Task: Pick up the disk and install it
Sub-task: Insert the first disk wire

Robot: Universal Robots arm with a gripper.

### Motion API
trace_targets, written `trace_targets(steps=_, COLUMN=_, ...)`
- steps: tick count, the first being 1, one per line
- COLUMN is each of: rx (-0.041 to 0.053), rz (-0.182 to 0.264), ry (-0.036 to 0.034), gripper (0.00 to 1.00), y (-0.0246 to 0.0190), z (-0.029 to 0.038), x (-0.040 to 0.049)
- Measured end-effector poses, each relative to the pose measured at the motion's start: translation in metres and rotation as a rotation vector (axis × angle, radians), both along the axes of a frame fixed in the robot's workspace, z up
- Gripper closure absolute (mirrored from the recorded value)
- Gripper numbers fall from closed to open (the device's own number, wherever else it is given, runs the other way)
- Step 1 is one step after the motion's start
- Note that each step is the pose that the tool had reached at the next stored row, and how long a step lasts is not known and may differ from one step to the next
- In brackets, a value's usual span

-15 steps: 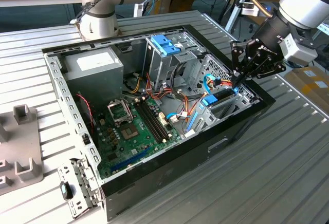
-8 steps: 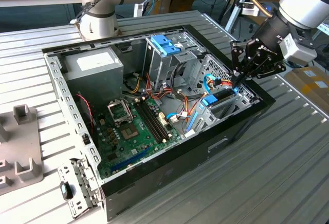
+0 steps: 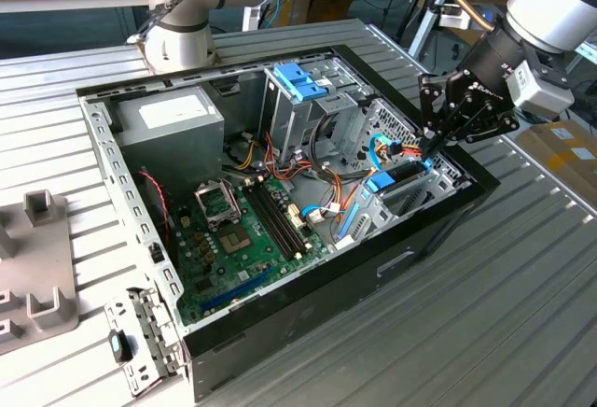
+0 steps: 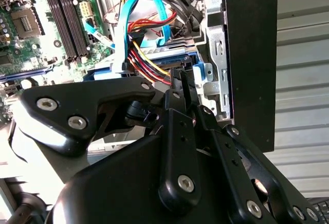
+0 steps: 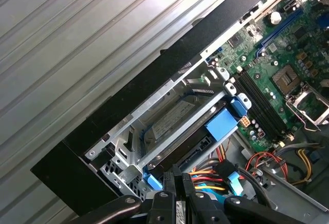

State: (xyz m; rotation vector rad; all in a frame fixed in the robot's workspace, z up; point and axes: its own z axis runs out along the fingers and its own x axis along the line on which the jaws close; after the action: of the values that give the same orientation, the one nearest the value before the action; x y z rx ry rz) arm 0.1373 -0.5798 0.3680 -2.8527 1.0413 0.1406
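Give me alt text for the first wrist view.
The gripper, fingers closed together, sits at the edge of the open computer case's drive bay, where the disk lies under a metal bracket, beside cables and the green motherboard.

A black computer case (image 3: pixel 410 258) sits on a ribbed silver-grey table (image 3: pixel 522 332). Inside, lower left of centre in the exterior view, lies a green motherboard (image 3: pixel 233 258). The grey power supply (image 3: pixel 168 122) carries a white label. Cables (image 4: pixel 149 62) run red, yellow, orange and light blue. The gripper (image 3: pixel 437 136) is black.
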Motion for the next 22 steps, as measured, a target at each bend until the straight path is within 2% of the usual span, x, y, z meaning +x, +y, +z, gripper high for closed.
trace_targets(steps=22, rx=0.0001, rz=-0.044, ry=0.0000, gripper=0.83, y=0.0000, z=0.0000, x=0.0000)
